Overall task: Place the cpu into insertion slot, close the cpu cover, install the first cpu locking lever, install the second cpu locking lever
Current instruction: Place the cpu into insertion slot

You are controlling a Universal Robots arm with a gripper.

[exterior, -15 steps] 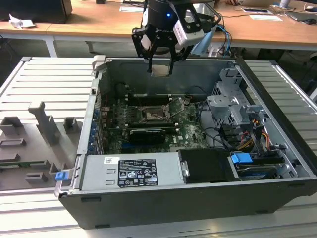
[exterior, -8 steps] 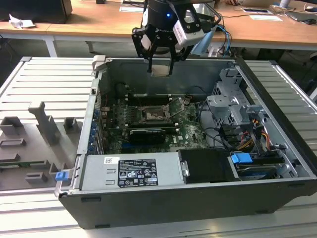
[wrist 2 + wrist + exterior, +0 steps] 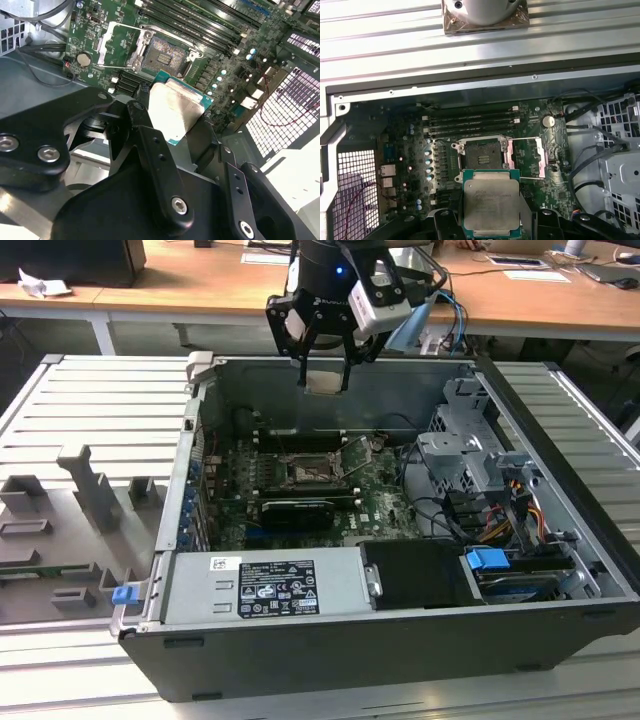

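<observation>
Silver cpu point(image 3: 491, 204), edges clamped in claw point(image 3: 324, 386), jaws chip-width apart

One cpu point(image 3: 491, 202); one insertion slot point(image 3: 480, 157)

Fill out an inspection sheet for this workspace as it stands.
Surface: ribbed metal table carrying an open computer case.
Job's things: cpu held above the board; insertion slot empty; cpu cover swung open beside it.
Clutter: grey fixture blocks at the exterior view's left.
Gripper: gripper shut on the cpu, over the case.
Cables: coloured wires by the drive cage.
Surroundings: wooden desks behind.
</observation>
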